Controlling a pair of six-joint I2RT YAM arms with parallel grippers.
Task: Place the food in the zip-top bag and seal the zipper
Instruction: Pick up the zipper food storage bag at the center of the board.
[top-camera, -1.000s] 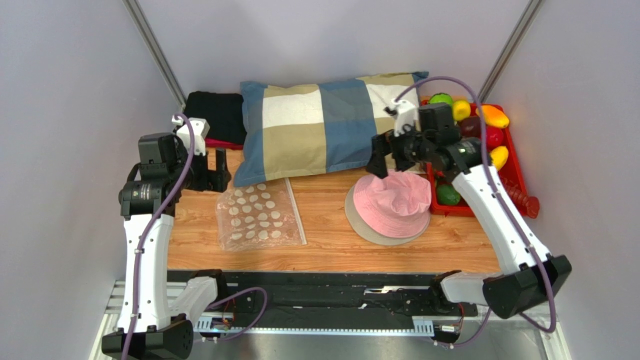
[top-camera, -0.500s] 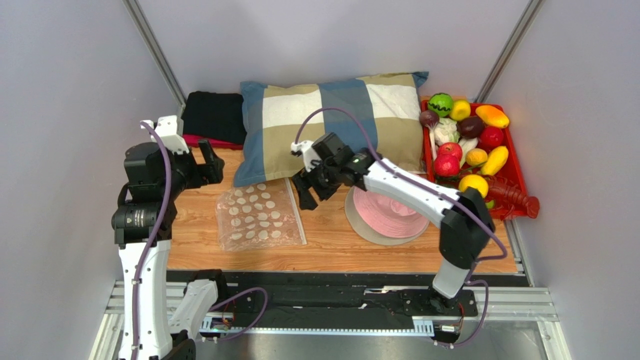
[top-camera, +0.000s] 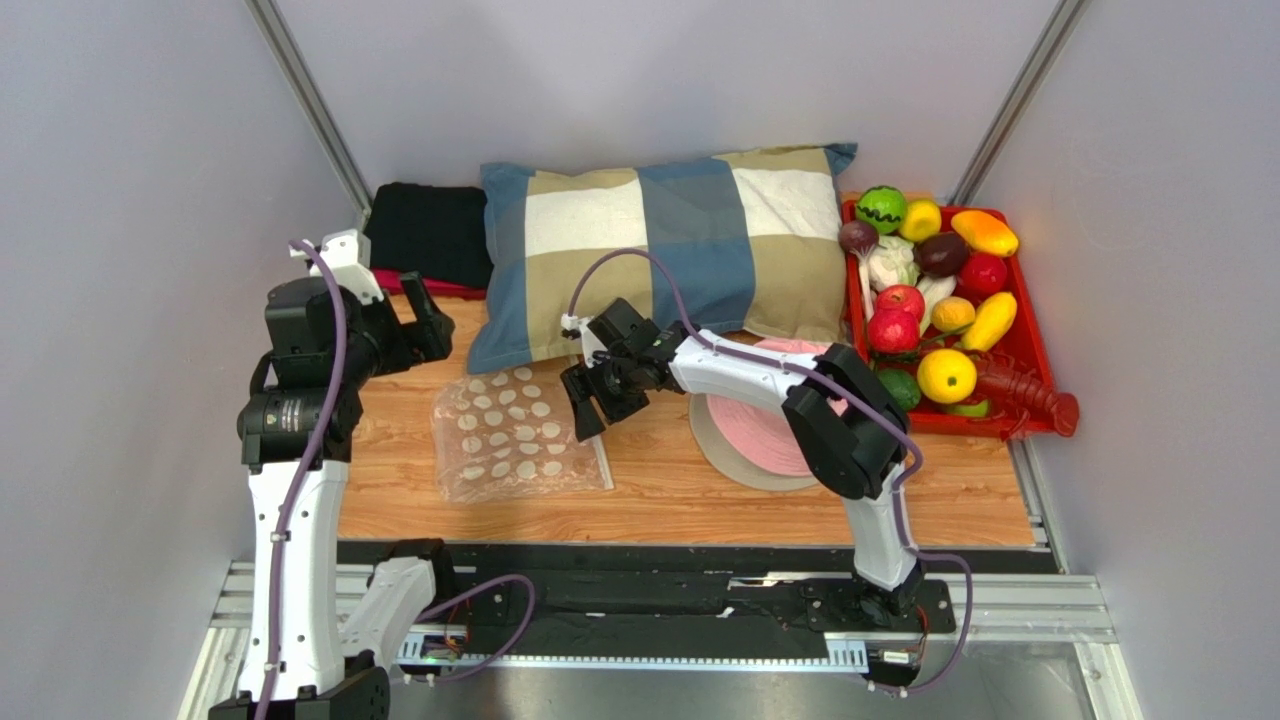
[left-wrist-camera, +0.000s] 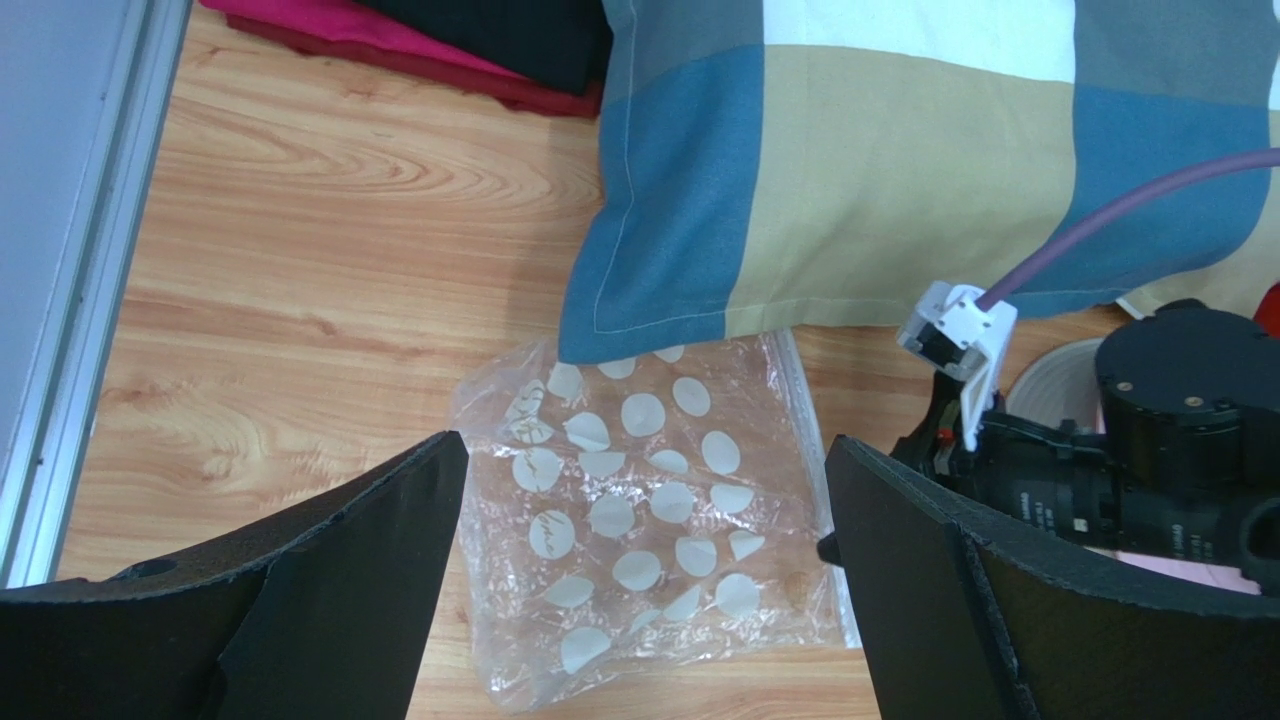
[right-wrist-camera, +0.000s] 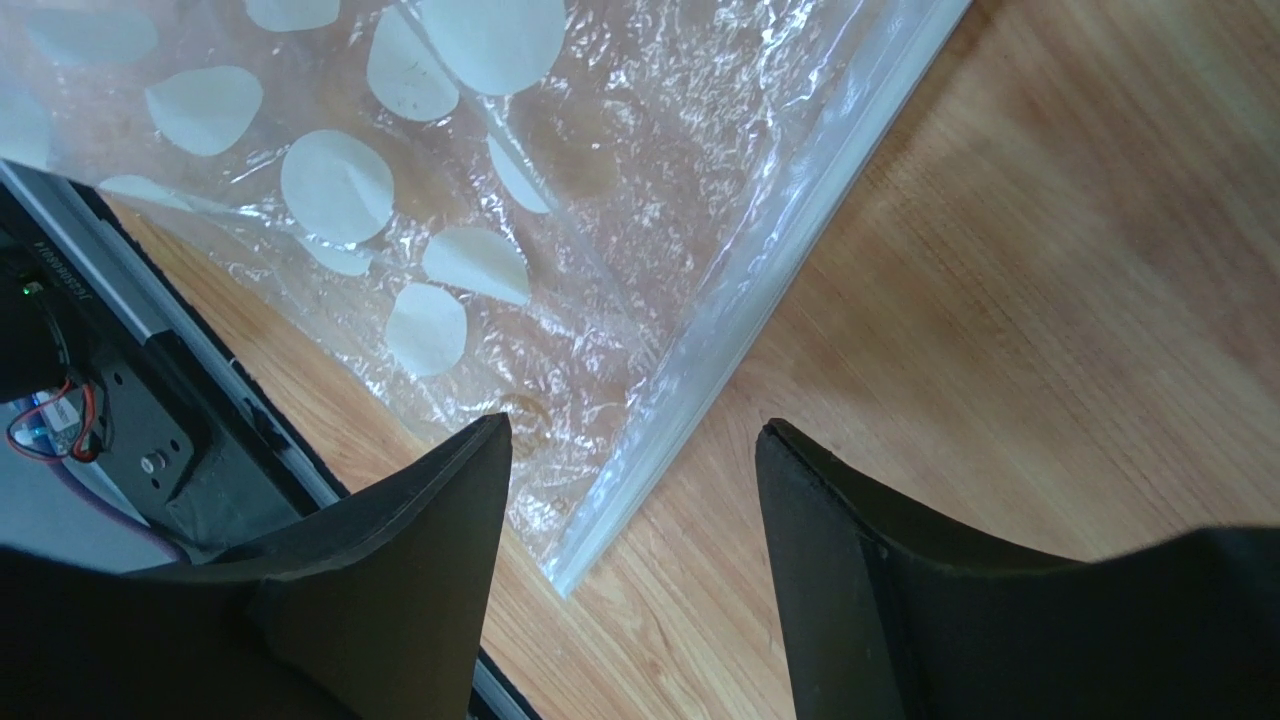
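Note:
The clear dotted zip-top bag (top-camera: 519, 435) lies flat on the wooden table, left of centre. Its pale zipper (top-camera: 595, 435) forms the right edge. My right gripper (top-camera: 589, 402) hovers just above that edge. In the right wrist view its jaws (right-wrist-camera: 634, 428) stand open, straddling the zipper (right-wrist-camera: 751, 285) near its near corner with nothing gripped. My left gripper (top-camera: 421, 330) is wide open, high up behind and left of the bag. The bag (left-wrist-camera: 646, 525) shows between its fingers in the left wrist view. The food (top-camera: 932, 300) sits piled in a red tray at the back right.
A checked pillow (top-camera: 661, 248) lies along the back, with black and red cloth (top-camera: 428, 233) to its left. A pink hat (top-camera: 766, 428) lies right of the bag under my right arm. A red lobster toy (top-camera: 1037, 402) rests at the red tray's (top-camera: 1037, 353) near corner.
My right arm swung left from the tray, over the hat, down to the bag's zipper edge, and its jaws narrowed. My left arm shifted only slightly.

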